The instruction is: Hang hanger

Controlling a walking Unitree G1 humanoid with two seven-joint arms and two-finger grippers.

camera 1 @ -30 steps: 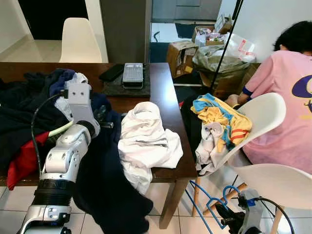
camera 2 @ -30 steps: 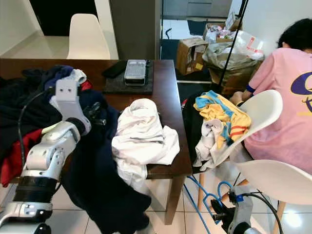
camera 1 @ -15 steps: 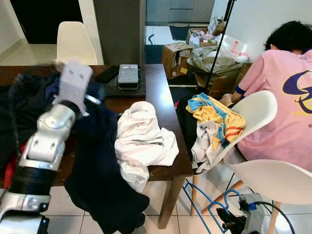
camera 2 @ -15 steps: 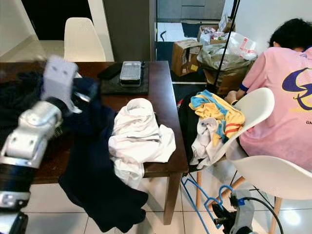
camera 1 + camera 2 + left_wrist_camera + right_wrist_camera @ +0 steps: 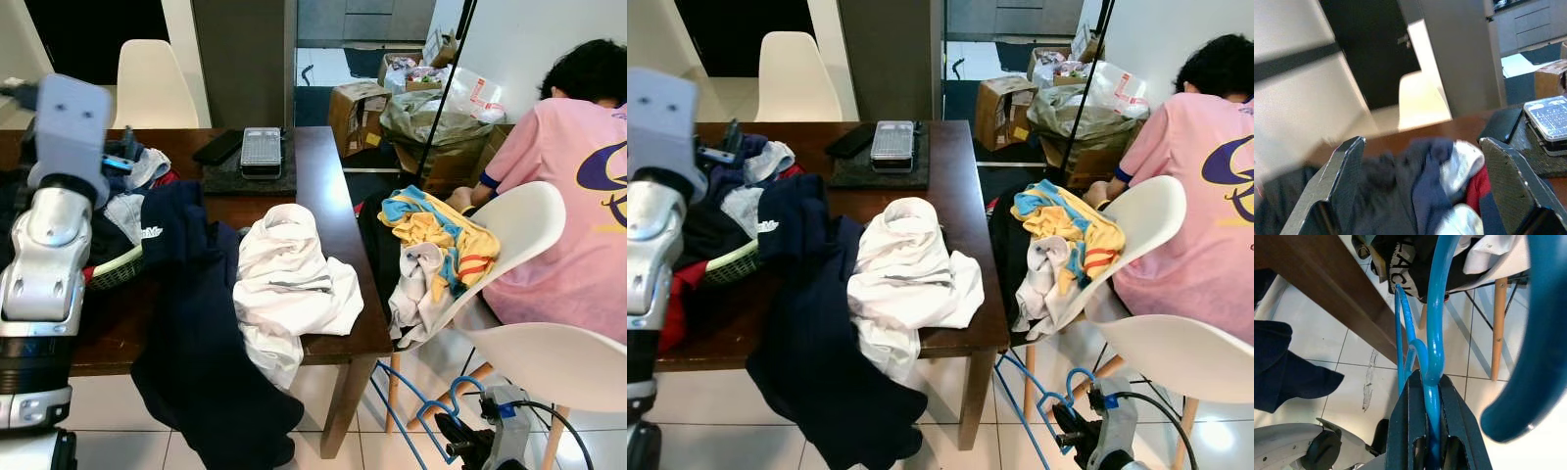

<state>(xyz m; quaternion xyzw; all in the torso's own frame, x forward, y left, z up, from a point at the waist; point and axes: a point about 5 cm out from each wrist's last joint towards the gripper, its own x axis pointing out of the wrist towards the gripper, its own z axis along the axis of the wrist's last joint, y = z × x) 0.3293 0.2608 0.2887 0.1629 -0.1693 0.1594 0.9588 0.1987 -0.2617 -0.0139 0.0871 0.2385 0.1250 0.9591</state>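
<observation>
A blue plastic hanger (image 5: 409,399) hangs low beside the table leg, close to the floor tiles. My right gripper (image 5: 1429,381) is shut on its thin blue bar (image 5: 1432,338), down by the white chair's legs (image 5: 468,446). My left gripper (image 5: 1422,144) is raised over the heap of clothes at the table's left end, with the fingers (image 5: 1339,183) open and nothing between them. In the left eye view its white wrist block (image 5: 69,122) stands high at the left.
A dark navy garment (image 5: 196,338) and a white one (image 5: 289,284) hang over the brown table's (image 5: 333,211) front edge. A green basket (image 5: 120,266) sits among the clothes. At the right, a white chair (image 5: 524,220) holds clothes, with a person in pink (image 5: 583,211) behind. A black pole (image 5: 443,93) slants at the back.
My left arm has lifted up and to the left, off the dark garment, which now droops over the table edge. The right gripper keeps its hold on the hanger.
</observation>
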